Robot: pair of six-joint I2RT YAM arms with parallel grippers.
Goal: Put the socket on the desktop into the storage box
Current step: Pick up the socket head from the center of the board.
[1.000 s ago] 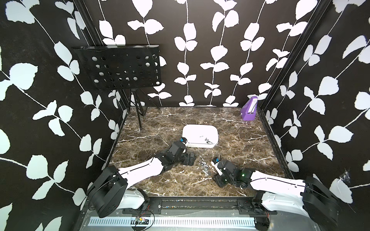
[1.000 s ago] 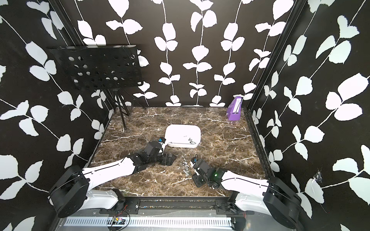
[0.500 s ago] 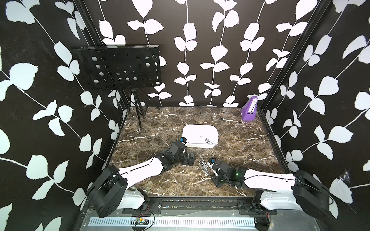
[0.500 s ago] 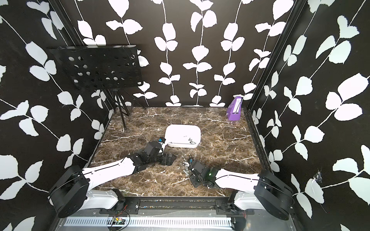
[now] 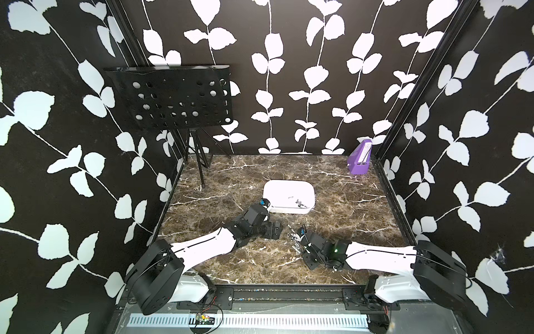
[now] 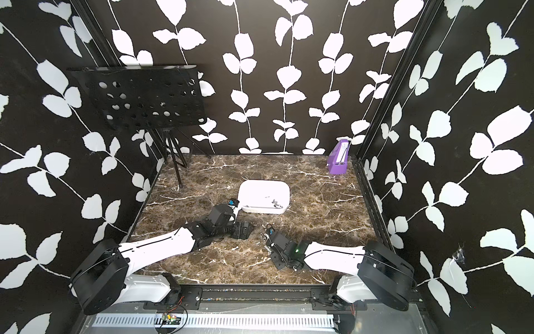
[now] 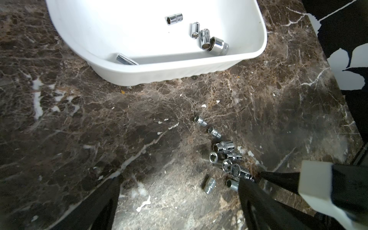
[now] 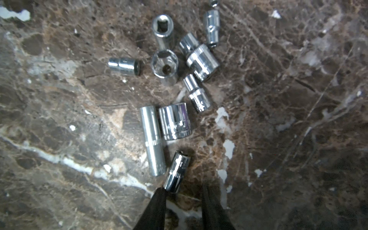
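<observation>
Several chrome sockets point(image 8: 175, 121) lie in a loose heap on the brown marble desktop point(image 5: 341, 208), seen in both top views between the two arms. My right gripper point(image 8: 183, 189) hangs low over the heap's near side. Its jaws stand a little apart, and the end of one slim socket point(image 8: 177, 172) touches a fingertip point(image 8: 162, 192); nothing is clamped. My left gripper point(image 7: 179, 186) is wide open over bare marble beside the heap, with a small socket point(image 7: 210, 185) lying near one finger. The white storage box point(image 5: 289, 209) behind it holds several sockets point(image 7: 211, 42).
A purple wedge-shaped box point(image 5: 359, 162) stands in the far right corner. A black perforated music stand point(image 5: 173, 98) rises at the far left, its tripod leg point(image 5: 200, 170) planted on the marble. Patterned walls close in three sides.
My right arm has slid left toward the socket heap and its jaws have narrowed. The left arm has not moved.
</observation>
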